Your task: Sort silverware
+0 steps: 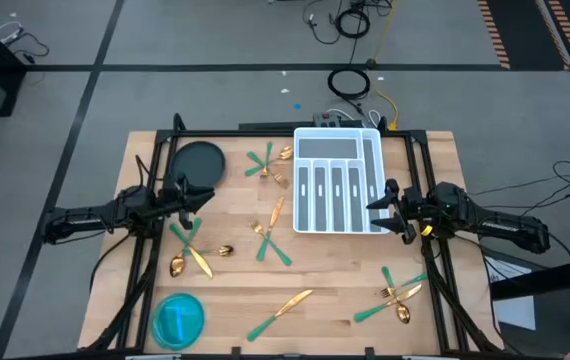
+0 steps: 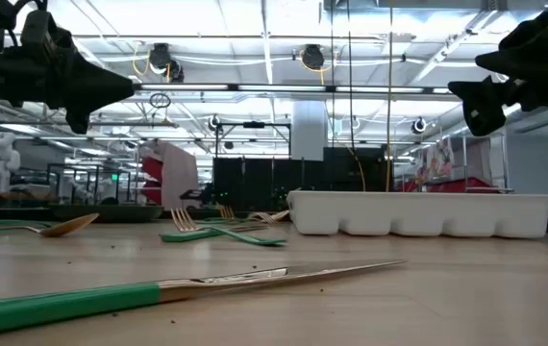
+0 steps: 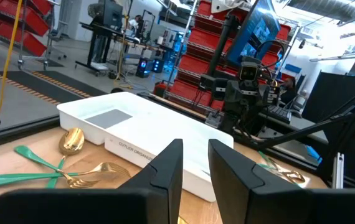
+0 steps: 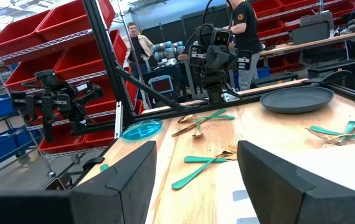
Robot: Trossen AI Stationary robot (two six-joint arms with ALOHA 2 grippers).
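Note:
Silverware with gold heads and green handles lies flat in loose groups on the wooden table (image 1: 345, 300). One group (image 1: 270, 165) is at the far middle and another (image 1: 270, 235) at the centre. A third (image 1: 193, 252) lies at the left and a fourth (image 1: 395, 292) at the near right. A single knife (image 1: 280, 308) lies near the front edge. My left gripper (image 1: 205, 197) hovers level above the table's left part, open by a narrow gap (image 3: 194, 168), nothing between its fingers. My right gripper (image 1: 373, 205) hovers level by the white tray's right side, half open and empty.
The white compartmented tray (image 1: 337, 182) stands at the far right of centre. A dark round plate (image 1: 197, 162) sits at the far left, a blue round bowl (image 1: 179, 320) at the near left corner. People stand in the room beyond the table (image 4: 247, 37).

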